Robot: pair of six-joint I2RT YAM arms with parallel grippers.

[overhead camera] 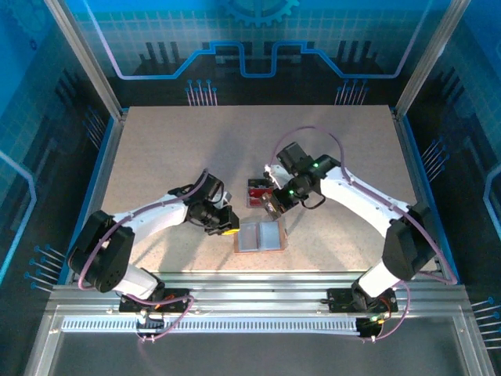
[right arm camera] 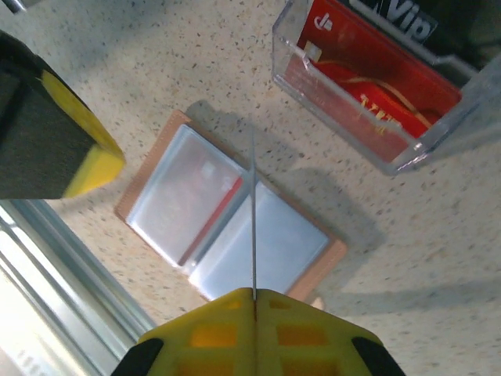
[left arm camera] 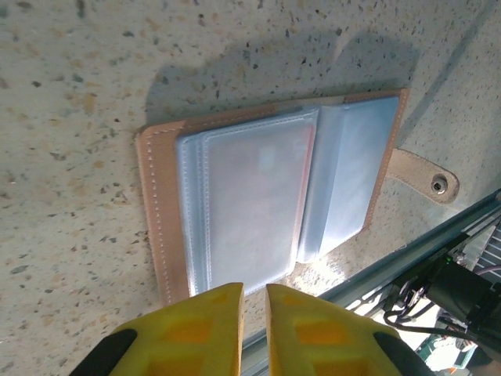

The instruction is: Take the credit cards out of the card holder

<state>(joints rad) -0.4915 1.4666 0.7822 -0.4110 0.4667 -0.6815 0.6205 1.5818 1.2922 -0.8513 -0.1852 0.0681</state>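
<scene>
The tan card holder (overhead camera: 258, 235) lies open and flat near the table's front edge, its pale blue-grey sleeves up (left arm camera: 250, 204) (right arm camera: 290, 243). A red strip of a card (right arm camera: 213, 218) shows inside the holder's left sleeve. My right gripper (right arm camera: 254, 294) is shut on a credit card (right arm camera: 253, 204) seen edge-on as a thin pale line, held above the holder's fold. In the top view that gripper (overhead camera: 274, 207) hangs between the holder and the clear box. My left gripper (left arm camera: 253, 294) (overhead camera: 228, 227) sits at the holder's left edge, jaws a narrow gap apart with nothing between them.
A clear plastic box (right arm camera: 376, 86) (overhead camera: 257, 190) holding red cards stands just behind the holder. The metal rail of the table's front edge (left arm camera: 391, 274) runs close beside the holder. The left finger (right arm camera: 55, 133) shows in the right wrist view.
</scene>
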